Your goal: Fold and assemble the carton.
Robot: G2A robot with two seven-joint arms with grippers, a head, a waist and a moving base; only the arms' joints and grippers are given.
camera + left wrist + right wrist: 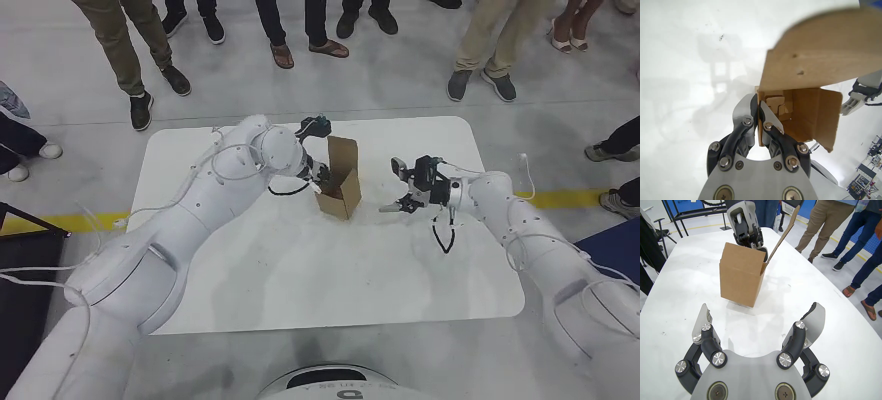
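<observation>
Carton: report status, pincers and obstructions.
Left pincer shut on carton side wall. Right pincer open, apart from it. Carton standing on the table, lid flap raised. Nothing between right pincer and carton.

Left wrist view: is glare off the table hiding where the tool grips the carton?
Left wrist view: the table is bright but the left tool shows plainly, shut on the carton wall. Right wrist view: even light, faint shadow at the carton's base. Top view: table evenly lit.
</observation>
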